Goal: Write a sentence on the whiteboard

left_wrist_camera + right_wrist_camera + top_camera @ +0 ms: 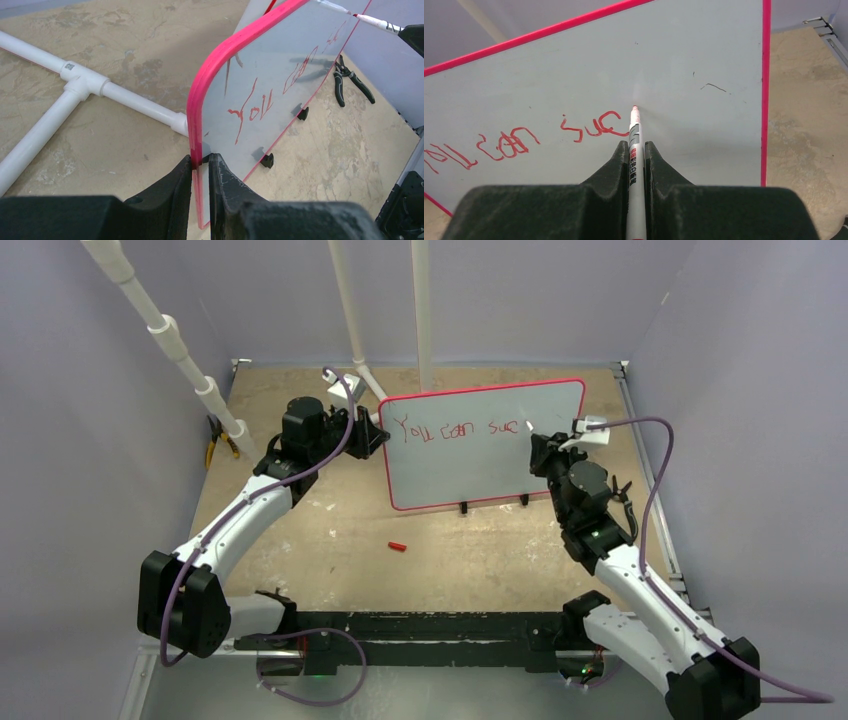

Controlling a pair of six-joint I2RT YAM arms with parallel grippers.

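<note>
Whiteboard (480, 455) stands upright on the table (300, 530), left gripper (201, 160) pinching its edge. Right gripper (636, 148) is clamped tight on the marker (634, 122). The sentence (450, 428) reads "You can suc", so I'd say roughly half done.

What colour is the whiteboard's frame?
Bright pinkish red frame around the whiteboard; the left wrist view shows it best.

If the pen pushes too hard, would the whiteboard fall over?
It probably tips easily: the whiteboard stands upright on small black feet. The left tool pinches its edge, likely steadying it. It looks stiff; its face appears flat beside the marker.
</note>
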